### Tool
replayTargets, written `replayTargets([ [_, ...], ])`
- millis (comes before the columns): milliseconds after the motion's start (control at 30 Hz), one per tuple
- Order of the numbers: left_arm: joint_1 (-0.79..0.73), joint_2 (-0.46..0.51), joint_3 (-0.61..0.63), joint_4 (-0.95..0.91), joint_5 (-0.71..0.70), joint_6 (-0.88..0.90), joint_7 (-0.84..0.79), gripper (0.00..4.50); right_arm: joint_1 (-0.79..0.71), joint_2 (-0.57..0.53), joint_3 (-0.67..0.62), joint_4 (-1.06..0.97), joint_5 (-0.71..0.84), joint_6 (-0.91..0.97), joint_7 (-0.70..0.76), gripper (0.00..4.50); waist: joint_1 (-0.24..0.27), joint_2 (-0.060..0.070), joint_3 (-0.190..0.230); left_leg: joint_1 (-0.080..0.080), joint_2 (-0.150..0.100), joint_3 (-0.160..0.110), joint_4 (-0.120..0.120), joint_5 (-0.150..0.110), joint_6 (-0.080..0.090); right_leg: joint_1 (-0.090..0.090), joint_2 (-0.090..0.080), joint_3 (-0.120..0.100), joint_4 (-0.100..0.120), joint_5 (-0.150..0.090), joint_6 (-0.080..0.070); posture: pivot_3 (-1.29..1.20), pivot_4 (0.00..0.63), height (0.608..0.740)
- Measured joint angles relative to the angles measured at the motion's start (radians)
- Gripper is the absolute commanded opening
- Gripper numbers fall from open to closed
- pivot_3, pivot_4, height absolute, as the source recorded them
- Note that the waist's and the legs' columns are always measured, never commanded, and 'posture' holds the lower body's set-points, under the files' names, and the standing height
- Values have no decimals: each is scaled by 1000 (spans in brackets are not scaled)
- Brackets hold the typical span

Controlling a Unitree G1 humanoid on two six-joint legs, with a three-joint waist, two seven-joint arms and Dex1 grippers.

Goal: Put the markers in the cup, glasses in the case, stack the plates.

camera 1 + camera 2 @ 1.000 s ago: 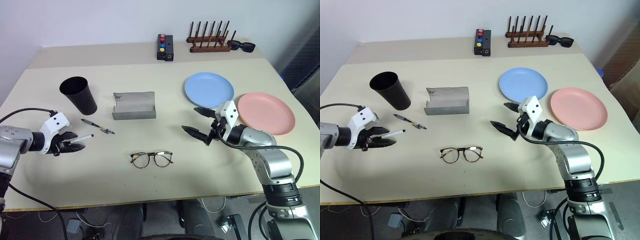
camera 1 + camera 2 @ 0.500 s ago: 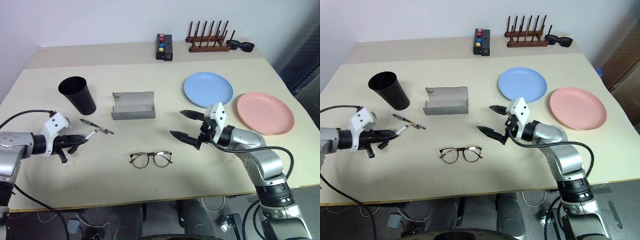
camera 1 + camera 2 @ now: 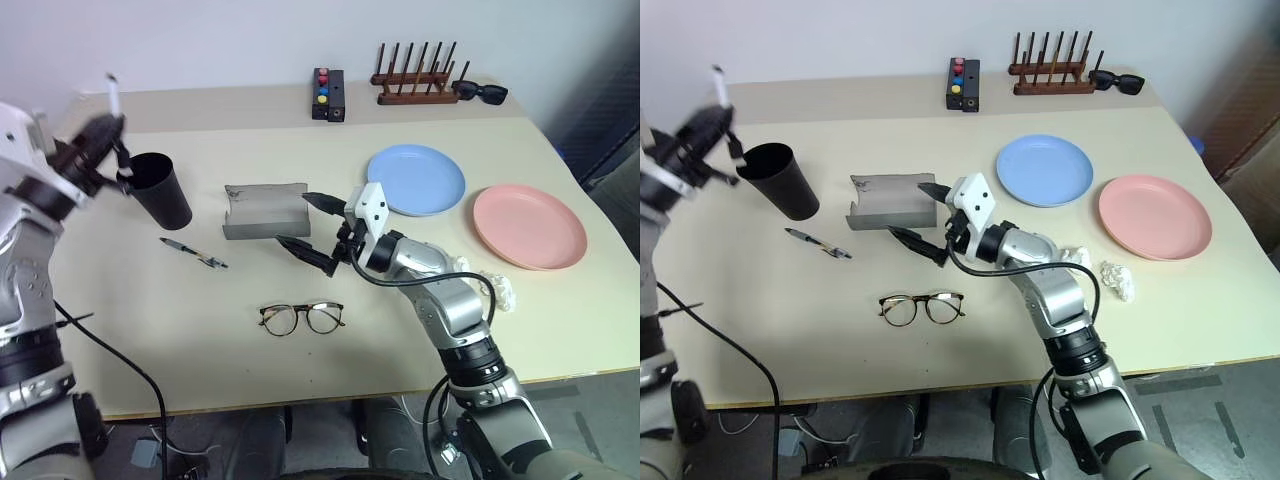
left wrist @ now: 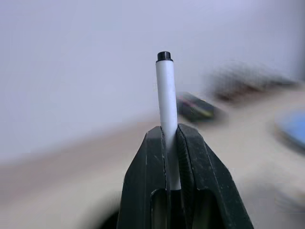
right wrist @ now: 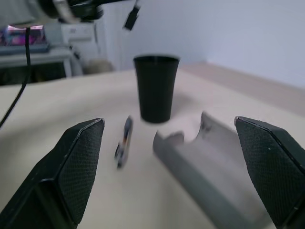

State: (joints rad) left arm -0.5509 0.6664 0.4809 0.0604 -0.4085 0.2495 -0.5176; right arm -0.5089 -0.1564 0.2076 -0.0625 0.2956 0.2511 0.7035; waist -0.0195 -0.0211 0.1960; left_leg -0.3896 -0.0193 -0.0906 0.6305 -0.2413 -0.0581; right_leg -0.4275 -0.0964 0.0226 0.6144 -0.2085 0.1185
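**White marker lifted, held above the cup**

The white-barrelled marker with a black cap (image 4: pixel 164 105) has left the bench: a second ago it lay low at the near left edge, and now the left gripper (image 3: pixel 95 135), pressed together on its barrel, holds it raised and upright just beside the rim of the tall black tapered cup (image 3: pixel 158 190). It looks ready to go in once it is carried over the mouth and tipped down.

The dark marker with yellowish marks (image 3: pixel 194 251) lies on the bench in front of the cup.

The right gripper (image 3: pixel 312 228), spread wide and empty, has swung leftward to hover in front of the grey felt case (image 3: pixel 262 210), whose lid is open. The thin brown-framed clear glasses (image 3: pixel 302 318) lie nearer, untouched.

The light blue plastic plate (image 3: pixel 415 179) and salmon pink plate (image 3: pixel 528 225) lie side by side, unstacked.
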Motion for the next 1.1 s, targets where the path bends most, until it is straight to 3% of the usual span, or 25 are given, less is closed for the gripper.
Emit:
replayTargets([
  [167,-103,-95,-38,192,152,-221,204,21,-9,31,12,38,-18,-34,-13,4500,2,0,0,0,0,0,0,0,0,0,0,0,0,1,1,0,150,734],
  [400,-132,-160,-76,379,189,-365,260,21,-8,61,22,38,-18,-44,-18,4500,0,0,0,0,0,0,0,0,0,0,0,0,0,1,1,0,150,734],
  [1100,-93,-212,-97,364,180,-343,311,21,-8,90,10,38,-6,-54,-42,4500,0,0,0,-1,0,0,0,0,0,0,0,0,0,1,1,0,150,734],
])
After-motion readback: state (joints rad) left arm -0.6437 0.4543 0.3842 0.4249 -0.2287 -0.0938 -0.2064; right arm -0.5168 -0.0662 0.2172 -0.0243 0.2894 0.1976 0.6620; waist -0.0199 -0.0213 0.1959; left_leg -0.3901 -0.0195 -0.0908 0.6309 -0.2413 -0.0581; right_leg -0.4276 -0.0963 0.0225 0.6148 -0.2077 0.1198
